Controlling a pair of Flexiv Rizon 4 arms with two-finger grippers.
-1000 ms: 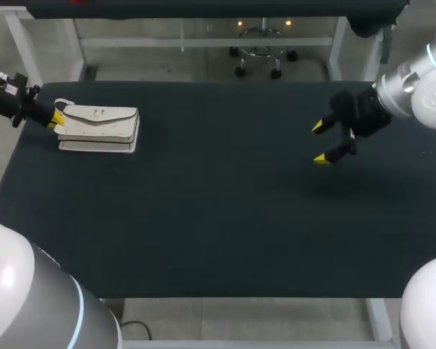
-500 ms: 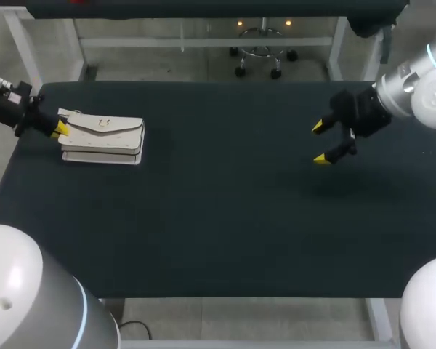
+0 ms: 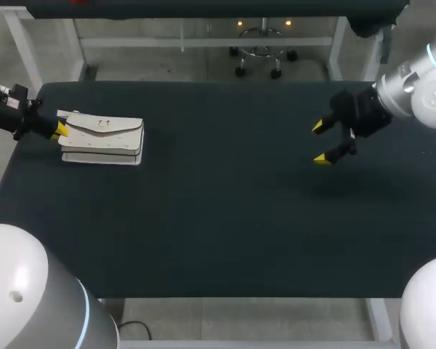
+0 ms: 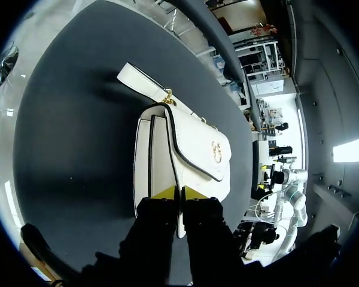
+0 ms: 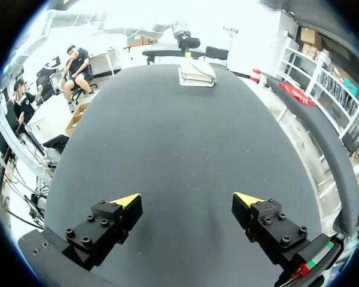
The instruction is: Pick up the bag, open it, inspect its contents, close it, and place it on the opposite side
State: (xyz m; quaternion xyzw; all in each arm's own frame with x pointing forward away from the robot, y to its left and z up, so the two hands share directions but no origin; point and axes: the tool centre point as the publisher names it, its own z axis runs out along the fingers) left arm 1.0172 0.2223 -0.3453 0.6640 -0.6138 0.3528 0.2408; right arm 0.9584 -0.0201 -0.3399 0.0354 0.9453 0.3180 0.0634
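The white handbag (image 4: 188,149) vanishes at its near end behind the left gripper (image 4: 179,192); seen from the right wrist, it lies too far off to show any detail.

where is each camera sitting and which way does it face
Head: above and behind the robot, looking down on the table; left arm and right arm enter from the sides.
Left wrist: on the left arm, looking along its fingers; left gripper clamps the bag's end.
Right wrist: on the right arm, facing across the table; right gripper open over bare tabletop.
Shared: all three show the bag.
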